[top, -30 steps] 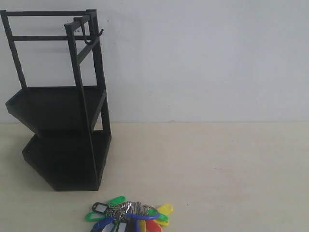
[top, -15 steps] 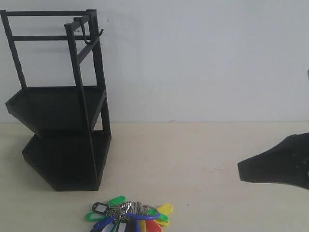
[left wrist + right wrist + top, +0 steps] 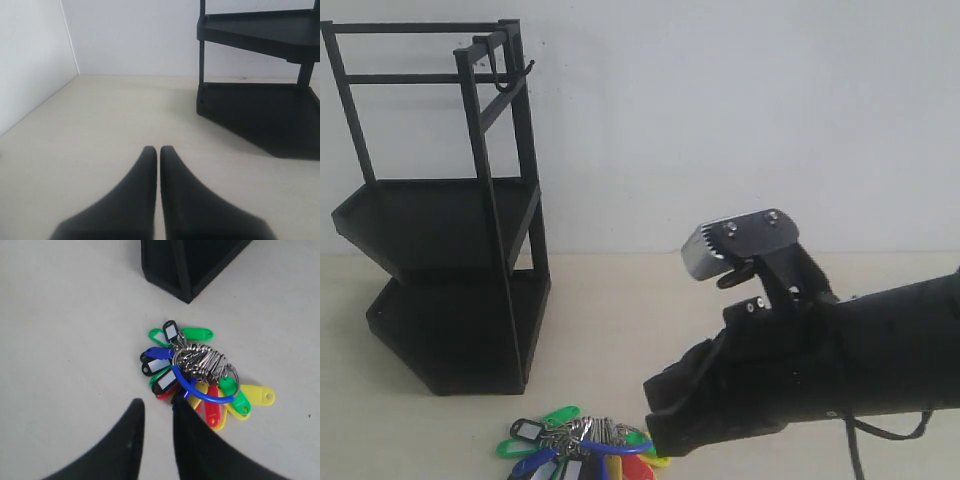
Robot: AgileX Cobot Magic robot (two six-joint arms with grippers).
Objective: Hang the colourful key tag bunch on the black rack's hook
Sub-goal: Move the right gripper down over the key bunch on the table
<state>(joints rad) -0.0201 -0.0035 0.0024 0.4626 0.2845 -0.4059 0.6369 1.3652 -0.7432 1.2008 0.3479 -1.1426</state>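
The colourful key tag bunch lies flat on the table near the front edge, its blue loop curving over the tags. My right gripper hovers just beside the bunch, open by a narrow gap with nothing between its fingers. In the exterior view the right arm reaches in from the right, its tip next to the tags. The black rack stands at the left, with the hook at its top bar. My left gripper is shut and empty, well above the table some way off from the rack.
A white wall runs behind the table and along the left side in the left wrist view. The rack's lower tray corner sits a short way beyond the tags.
The right arm has swept in from the right edge across the table to the key tag bunch. The tags and rack have not moved.
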